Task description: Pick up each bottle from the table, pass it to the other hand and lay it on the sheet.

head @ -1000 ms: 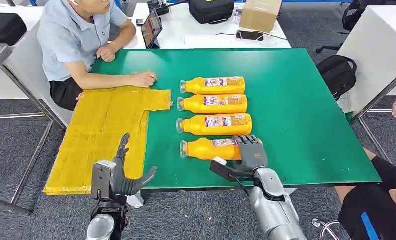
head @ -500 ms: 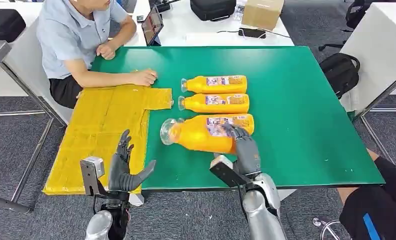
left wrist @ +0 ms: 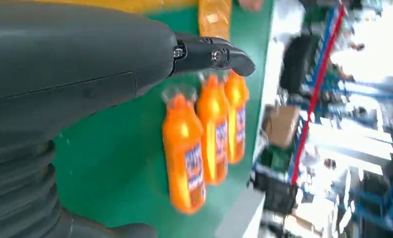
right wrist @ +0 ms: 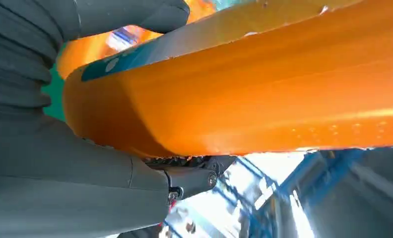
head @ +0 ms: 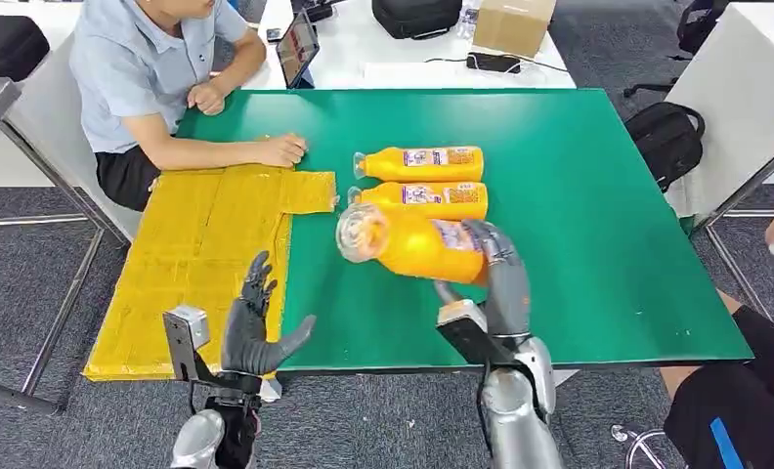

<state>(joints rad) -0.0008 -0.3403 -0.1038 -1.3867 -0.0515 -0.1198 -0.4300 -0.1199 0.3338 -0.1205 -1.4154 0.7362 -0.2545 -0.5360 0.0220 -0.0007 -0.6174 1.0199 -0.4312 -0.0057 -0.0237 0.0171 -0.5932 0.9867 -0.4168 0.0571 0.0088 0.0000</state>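
Right hand [head: 500, 283]: clamped round the base end of one bottle [head: 412, 244], now lifted clear of the green table [head: 608, 244], cap end pointing towards the left; a second ago this bottle lay in the row with the hand just closing on it. Left hand [head: 254, 327]: holding nothing, fingers spread, raised near the table's front edge beside the yellow sheet [head: 207, 254], slightly higher than before. Three bottles [head: 422, 163] visible lying behind the held one. Person's hand [head: 283, 151] resting by the sheet's far edge. Status, judged: pickup done; handover to left hand next.
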